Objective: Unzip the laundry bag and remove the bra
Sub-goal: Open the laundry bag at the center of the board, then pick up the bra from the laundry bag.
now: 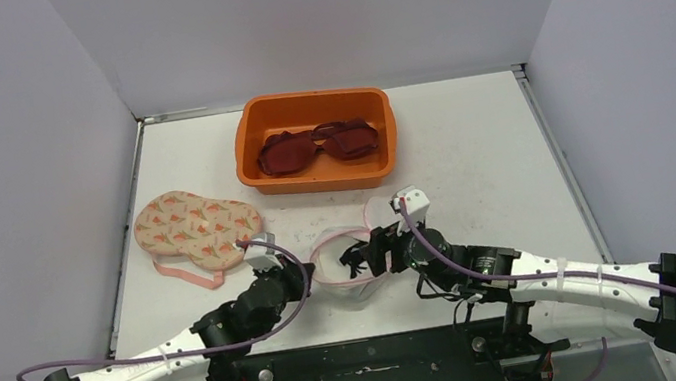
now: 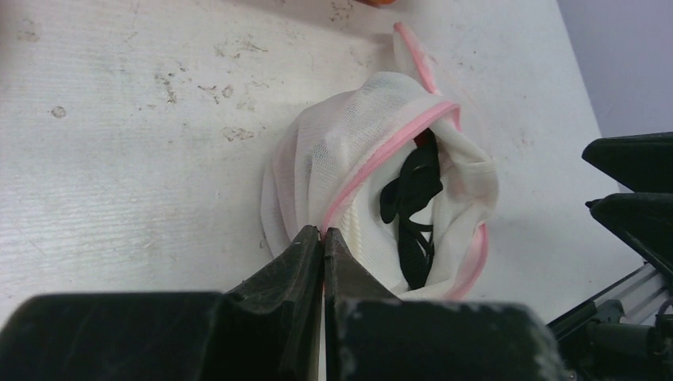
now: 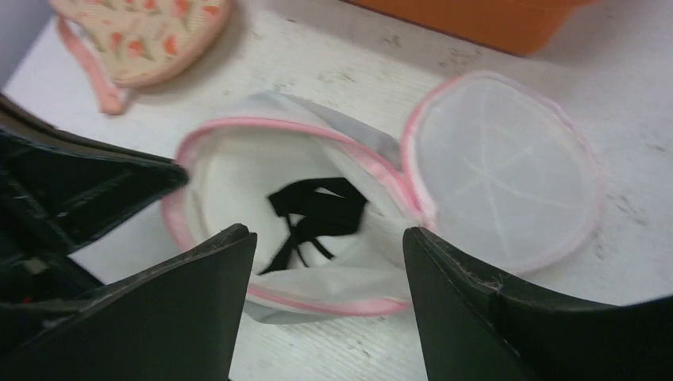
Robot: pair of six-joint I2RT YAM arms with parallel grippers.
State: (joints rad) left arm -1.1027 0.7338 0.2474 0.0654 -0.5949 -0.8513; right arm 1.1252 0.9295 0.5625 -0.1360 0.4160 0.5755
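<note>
Now your open right claw (image 3: 327, 234) hangs straight over the bra (image 3: 317, 210) inside the laundry bag (image 3: 230, 167), whose pink rim (image 2: 381, 163) your left claw (image 2: 323, 232) pinches.

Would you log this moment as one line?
bag: unzipped | bra: inside | left fingers: shut on bag rim | right fingers: open

Nothing readable in any view. No legible txt, labels, brands, nos. or signs on the laundry bag (image 2: 337, 151) at table centre, the orange tub (image 1: 312, 180) at 12 o'clock, or the carrot-print pad (image 1: 193, 227) at 10 o'clock, which is pics only.
</note>
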